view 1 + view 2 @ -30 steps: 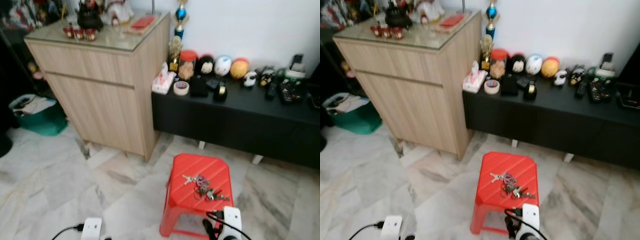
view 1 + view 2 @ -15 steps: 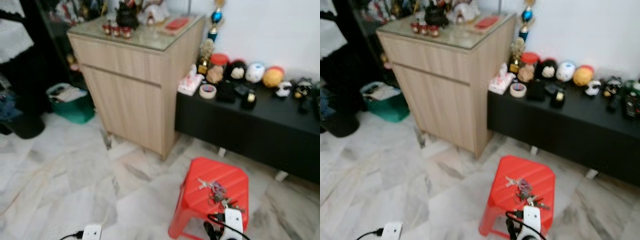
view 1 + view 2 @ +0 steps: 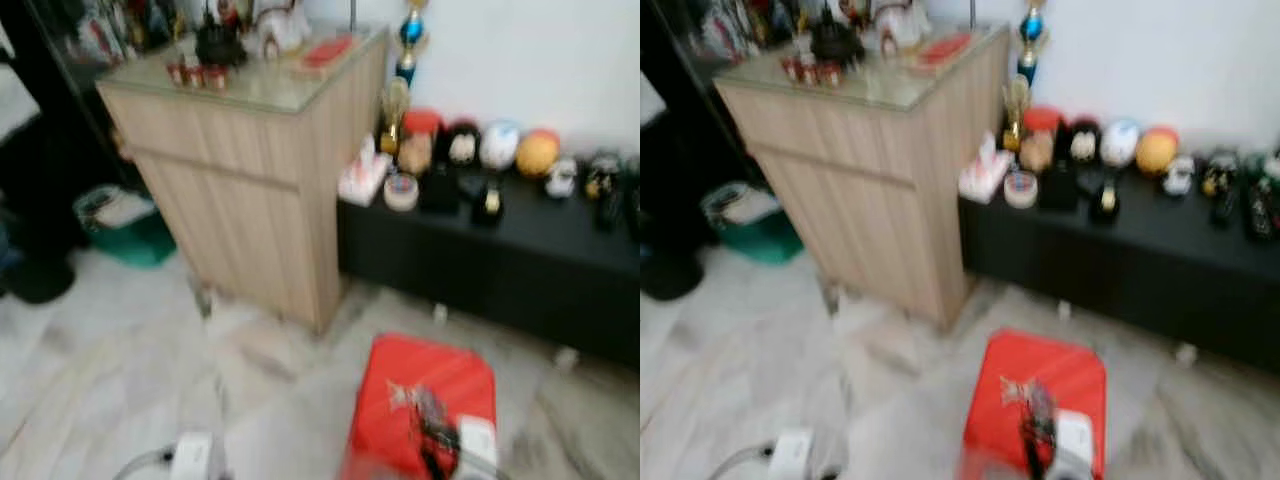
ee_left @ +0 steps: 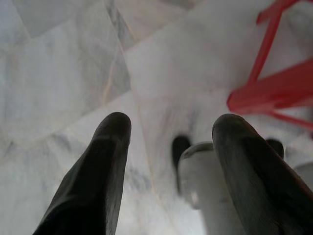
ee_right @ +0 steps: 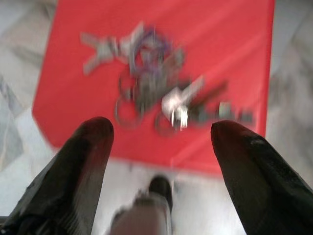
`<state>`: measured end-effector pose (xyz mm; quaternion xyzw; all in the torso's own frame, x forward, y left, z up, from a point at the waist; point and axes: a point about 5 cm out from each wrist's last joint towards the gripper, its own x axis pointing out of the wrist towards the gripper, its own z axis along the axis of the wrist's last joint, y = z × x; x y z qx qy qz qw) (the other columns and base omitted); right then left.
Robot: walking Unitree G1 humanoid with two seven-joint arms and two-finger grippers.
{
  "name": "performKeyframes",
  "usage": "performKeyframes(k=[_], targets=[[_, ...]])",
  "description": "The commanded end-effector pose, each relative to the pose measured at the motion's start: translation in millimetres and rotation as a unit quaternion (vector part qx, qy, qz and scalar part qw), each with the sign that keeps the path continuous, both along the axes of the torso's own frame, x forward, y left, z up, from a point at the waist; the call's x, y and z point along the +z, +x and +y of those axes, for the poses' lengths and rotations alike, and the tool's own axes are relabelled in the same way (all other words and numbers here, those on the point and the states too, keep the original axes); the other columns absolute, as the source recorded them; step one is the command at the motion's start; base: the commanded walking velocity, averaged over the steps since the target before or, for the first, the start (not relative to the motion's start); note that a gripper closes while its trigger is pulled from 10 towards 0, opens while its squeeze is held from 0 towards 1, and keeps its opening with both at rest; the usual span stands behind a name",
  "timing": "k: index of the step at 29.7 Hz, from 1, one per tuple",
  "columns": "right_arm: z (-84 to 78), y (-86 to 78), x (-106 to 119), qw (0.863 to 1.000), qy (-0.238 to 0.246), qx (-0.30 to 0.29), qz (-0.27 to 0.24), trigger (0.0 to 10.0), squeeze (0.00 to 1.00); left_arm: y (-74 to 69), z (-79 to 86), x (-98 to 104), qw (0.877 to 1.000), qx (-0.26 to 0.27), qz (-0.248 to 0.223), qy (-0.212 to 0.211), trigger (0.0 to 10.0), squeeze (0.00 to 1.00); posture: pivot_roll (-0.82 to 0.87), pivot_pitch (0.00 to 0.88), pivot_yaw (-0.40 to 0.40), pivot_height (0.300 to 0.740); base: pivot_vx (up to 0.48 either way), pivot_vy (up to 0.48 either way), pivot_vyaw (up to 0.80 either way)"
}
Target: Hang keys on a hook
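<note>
A bunch of keys (image 5: 156,98) on several rings lies on top of a red plastic stool (image 3: 424,398). My right gripper (image 5: 161,134) hangs open just short of the stool's near edge, above the floor, with nothing between its fingers. The keys (image 3: 425,410) also appear, blurred, on the stool in the head views. My left gripper (image 4: 171,132) is open over the marble floor (image 4: 63,83), beside the stool's red legs (image 4: 269,88). No hook can be made out.
A wooden cabinet (image 3: 250,170) with a glass top stands at the back left. A low black bench (image 3: 500,250) crowded with small ornaments runs along the white wall. A green bin (image 3: 120,225) sits left of the cabinet.
The whole head picture has shifted and blurred, so the camera is moving. The stool and keys lie where they were. Both arms have moved a little.
</note>
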<state>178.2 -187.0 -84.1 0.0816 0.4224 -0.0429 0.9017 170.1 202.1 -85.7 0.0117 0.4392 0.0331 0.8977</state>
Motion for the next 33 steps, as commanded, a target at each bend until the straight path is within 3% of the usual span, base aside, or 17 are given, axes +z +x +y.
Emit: performKeyframes(k=[1,10,15,17,18,22,24,26,30,31,33], targets=[[12.8,2.5,0,1.0,0.015,0.005,-0.004,10.0,0.0,-4.2,11.9,1,1.0,0.01,-0.001,0.016,10.0,0.0,0.01,0.045,0.001,0.74,0.0,0.0,0.0],[11.7,3.6,2,1.0,0.01,0.004,-0.024,10.0,0.0,2.1,9.1,5,0.999,-0.003,-0.036,0.012,10.0,0.0,0.01,0.049,0.002,0.74,0.0,0.0,0.0],[12.3,9.8,9,0.996,0.0,0.034,-0.079,10.0,0.0,12.4,25.5,19,0.991,0.058,-0.122,0.013,10.0,0.0,0.0,0.057,0.005,0.74,0.0,0.0,0.0],[16.6,36.8,27,0.988,-0.003,0.044,-0.149,10.0,0.0,14.7,29.0,23,0.988,0.056,-0.142,0.022,10.0,0.0,0.01,0.059,0.005,0.74,0.0,0.0,0.0],[17.7,52.3,41,0.979,-0.013,0.05,-0.198,10.0,0.0,20.4,31.2,30,0.984,0.055,-0.17,0.025,10.0,0.0,0.01,0.059,0.005,0.74,0.0,0.0,0.0],[14.5,59.2,52,0.969,-0.03,0.047,-0.24,10.0,0.0,34.7,31.9,46,0.97,0.046,-0.239,0.027,10.0,0.0,0.01,0.06,0.005,0.74,0.0,0.0,0.0],[12.0,64.0,58,0.963,-0.032,0.038,-0.266,10.0,0.0,43.0,26.6,61,0.954,0.031,-0.296,0.034,10.0,0.0,0.0,0.056,0.006,0.74,0.0,0.0,0.0],[14.1,67.8,66,0.953,-0.041,0.046,-0.297,10.0,0.0,42.5,18.6,70,0.942,0.018,-0.333,0.038,10.0,0.0,-0.01,0.052,0.007,0.74,0.0,0.0,0.0],[17.8,69.9,77,0.939,-0.048,0.055,-0.335,10.0,0.0,38.6,14.5,76,0.932,0.027,-0.36,0.037,10.0,0.0,0.0,0.05,0.006,0.74,0.0,0.0,0.0],[19.3,68.8,82,0.933,-0.052,0.057,-0.353,10.0,0.0,37.4,11.9,82,0.923,0.028,-0.381,0.036,10.0,0.0,-0.01,0.05,0.004,0.74,0.0,0.0,0.0],[19.8,67.8,83,0.931,-0.053,0.056,-0.358,10.0,0.0,36.8,10.4,85,0.919,0.029,-0.391,0.036,10.0,0.0,-0.01,0.046,0.003,0.74,0.0,0.0,0.0]])
